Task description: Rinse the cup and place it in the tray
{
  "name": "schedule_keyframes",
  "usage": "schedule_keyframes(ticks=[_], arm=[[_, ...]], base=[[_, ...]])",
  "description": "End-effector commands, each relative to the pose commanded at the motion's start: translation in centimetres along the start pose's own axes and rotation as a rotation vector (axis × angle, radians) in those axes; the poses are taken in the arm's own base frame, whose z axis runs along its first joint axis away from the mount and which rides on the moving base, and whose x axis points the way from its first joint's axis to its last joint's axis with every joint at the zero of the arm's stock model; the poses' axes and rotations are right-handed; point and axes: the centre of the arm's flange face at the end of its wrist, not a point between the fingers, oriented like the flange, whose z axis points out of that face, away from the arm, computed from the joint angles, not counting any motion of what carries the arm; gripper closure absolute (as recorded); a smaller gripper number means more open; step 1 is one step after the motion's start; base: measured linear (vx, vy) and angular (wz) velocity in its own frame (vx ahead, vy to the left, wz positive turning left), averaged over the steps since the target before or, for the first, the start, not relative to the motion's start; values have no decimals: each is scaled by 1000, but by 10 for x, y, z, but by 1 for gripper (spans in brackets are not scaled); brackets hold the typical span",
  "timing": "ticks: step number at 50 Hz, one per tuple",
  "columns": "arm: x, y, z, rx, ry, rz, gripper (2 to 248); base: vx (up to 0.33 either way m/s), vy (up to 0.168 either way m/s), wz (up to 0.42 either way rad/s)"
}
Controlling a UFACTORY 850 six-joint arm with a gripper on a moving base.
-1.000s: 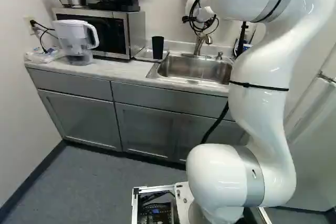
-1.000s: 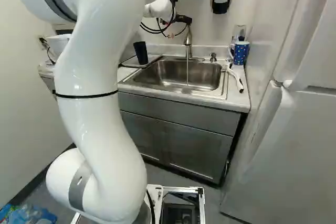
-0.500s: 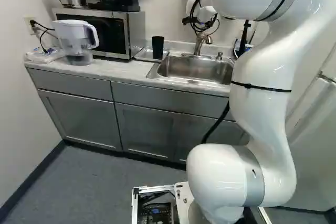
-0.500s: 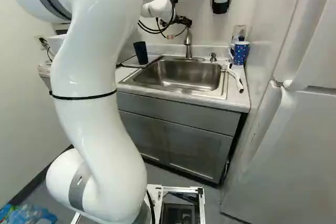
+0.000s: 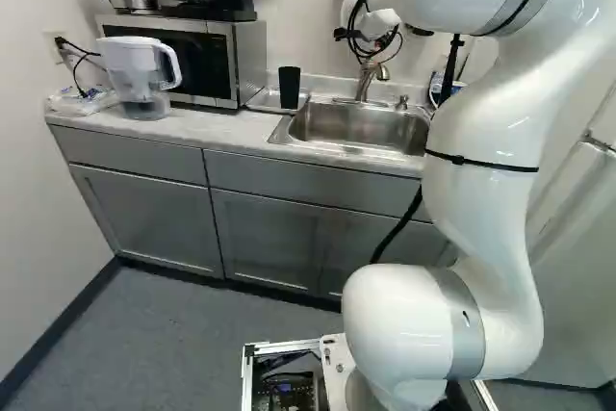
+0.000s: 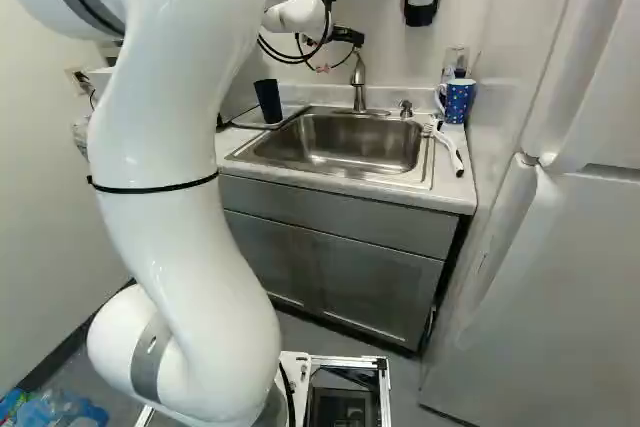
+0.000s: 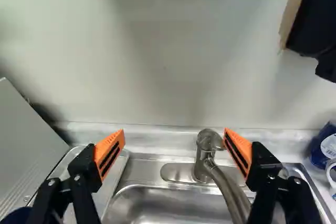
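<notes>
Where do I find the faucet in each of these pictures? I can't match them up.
Left base view: right of the black cup, at the back edge of the sink.
Right base view: a little right of the middle, in the upper half, behind the sink; the faucet's spout points down.
Wrist view: ahead of the gripper, seen between its open fingers.
Shared landmark: the sink, visible in all three views.

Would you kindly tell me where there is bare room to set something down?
Bare: the counter strip in front of the microwave, between pitcher and tray, and inside the sink. Crowded: right of the sink in the right base view, with the blue mug and a white utensil.
</notes>
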Motion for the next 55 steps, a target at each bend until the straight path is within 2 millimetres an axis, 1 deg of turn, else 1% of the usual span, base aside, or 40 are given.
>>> schedule_keyframes(ticks=[7,25,38,55], arm=[[-2,-9,-6,14,-3,-4,3],[-5,-35,-10,52,-18,-15,3],[-14,-38,-15,50,-110,-19,3],[-31,-33,-40,37,-261,-22,3]], base=[[0,0,0],[0,0,0],[0,0,0],[0,0,0]])
